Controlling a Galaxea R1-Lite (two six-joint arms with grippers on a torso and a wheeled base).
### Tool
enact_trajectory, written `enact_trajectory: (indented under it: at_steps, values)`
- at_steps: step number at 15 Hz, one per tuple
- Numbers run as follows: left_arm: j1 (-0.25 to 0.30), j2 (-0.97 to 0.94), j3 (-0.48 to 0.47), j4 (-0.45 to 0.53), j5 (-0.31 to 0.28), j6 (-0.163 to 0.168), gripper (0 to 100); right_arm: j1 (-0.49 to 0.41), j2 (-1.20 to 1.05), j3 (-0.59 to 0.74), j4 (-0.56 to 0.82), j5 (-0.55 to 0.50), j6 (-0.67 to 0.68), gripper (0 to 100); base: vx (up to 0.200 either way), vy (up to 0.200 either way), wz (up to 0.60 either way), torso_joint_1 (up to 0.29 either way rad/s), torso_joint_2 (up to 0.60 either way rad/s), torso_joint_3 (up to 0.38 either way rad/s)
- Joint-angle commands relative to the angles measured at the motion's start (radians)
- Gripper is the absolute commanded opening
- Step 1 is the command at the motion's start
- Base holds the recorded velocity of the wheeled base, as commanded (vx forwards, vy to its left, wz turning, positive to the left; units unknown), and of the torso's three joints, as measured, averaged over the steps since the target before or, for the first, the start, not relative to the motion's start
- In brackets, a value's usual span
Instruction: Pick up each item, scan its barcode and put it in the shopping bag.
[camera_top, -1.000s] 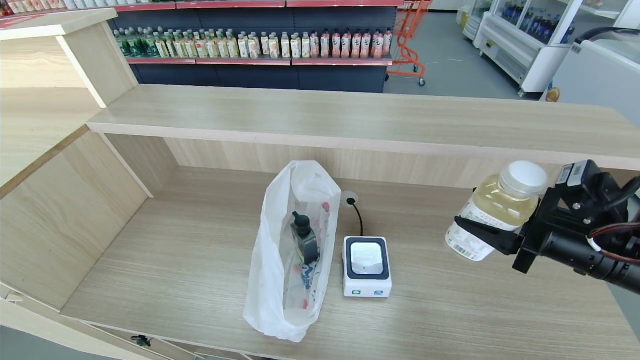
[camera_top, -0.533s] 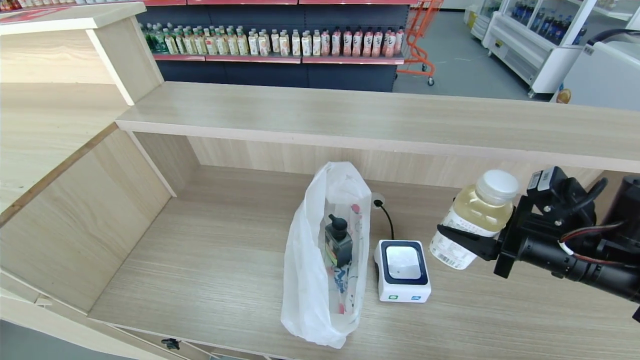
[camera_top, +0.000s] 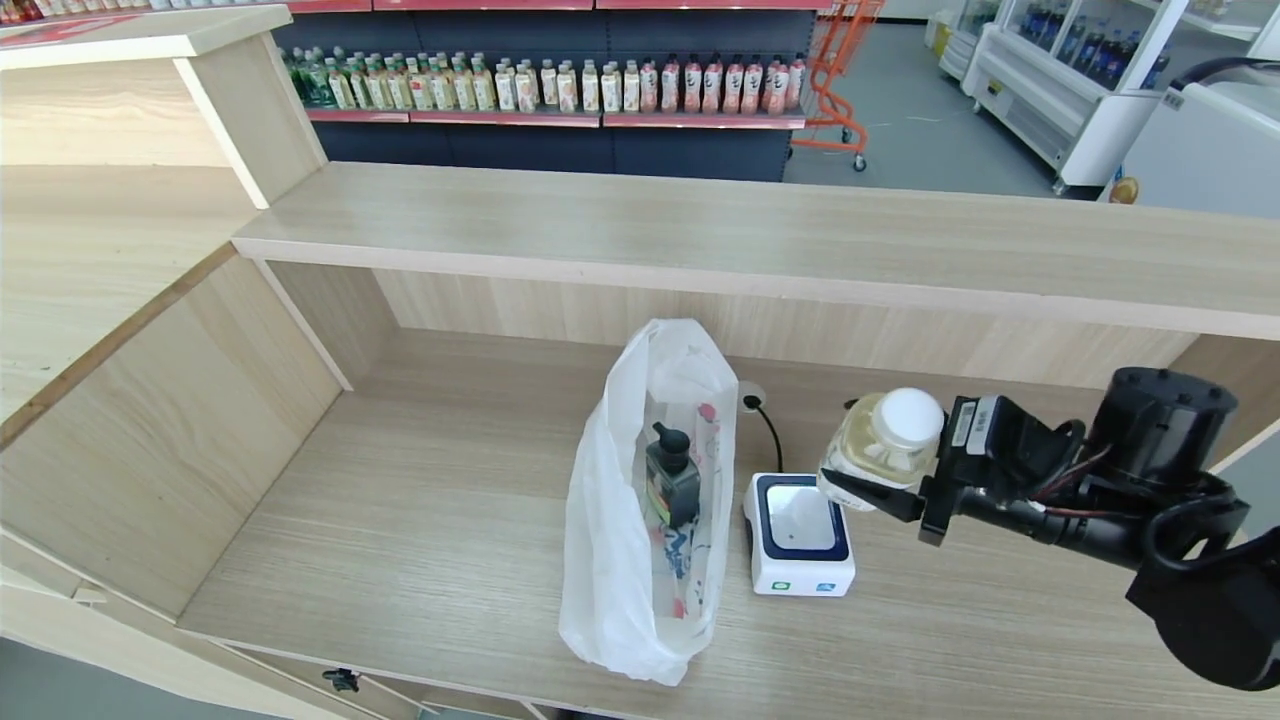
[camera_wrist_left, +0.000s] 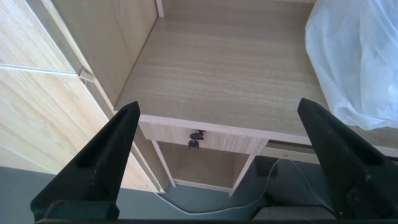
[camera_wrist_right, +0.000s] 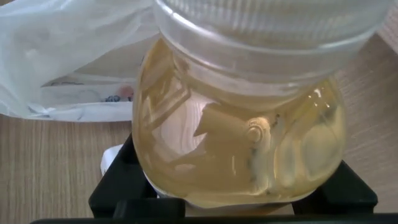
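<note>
My right gripper (camera_top: 880, 470) is shut on a clear bottle of pale yellow drink (camera_top: 880, 450) with a white cap, held just above the right edge of the white barcode scanner (camera_top: 797, 535) on the counter. The bottle (camera_wrist_right: 242, 143) fills the right wrist view, with the scanner partly under it. A white plastic shopping bag (camera_top: 640, 500) stands open left of the scanner, with a dark pump bottle (camera_top: 671, 478) inside. My left gripper (camera_wrist_left: 217, 162) hangs open off the counter's front edge, near the bag's (camera_wrist_left: 360, 62) bottom corner.
The scanner's black cable (camera_top: 770, 440) runs to a hole at the back of the counter. A raised wooden ledge (camera_top: 760, 240) crosses behind and a side wall (camera_top: 150, 430) closes the left. Bare counter lies left of the bag.
The right arm has carried the bottle left and down, from beside the scanner to just over it, tipping its cap toward the camera. The head camera shifted between the first two frames.
</note>
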Motion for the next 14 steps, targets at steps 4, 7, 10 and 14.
enact_trajectory:
  at_steps: [4, 7, 10, 14]
  values:
    - [0.0, 0.0, 0.0, 0.0, 0.0, -0.001, 100, 0.001, 0.132, -0.028, -0.008, 0.048, -0.086, 0, 0.0, 0.0, 0.0, 0.0, 0.0, 0.0]
    - [0.0, 0.0, 0.0, 0.0, 0.0, -0.001, 100, 0.018, 0.184, -0.075, -0.038, 0.077, -0.114, 0, 0.0, 0.0, 0.0, 0.0, 0.0, 0.0]
    - [0.001, 0.0, 0.0, 0.0, 0.0, 0.001, 100, 0.038, 0.211, -0.089, -0.069, 0.076, -0.114, 0, 0.0, 0.0, 0.0, 0.0, 0.0, 0.0]
    - [0.0, 0.0, 0.0, 0.0, 0.0, 0.001, 100, 0.044, 0.217, -0.104, -0.071, 0.074, -0.114, 0, 0.0, 0.0, 0.0, 0.0, 0.0, 0.0]
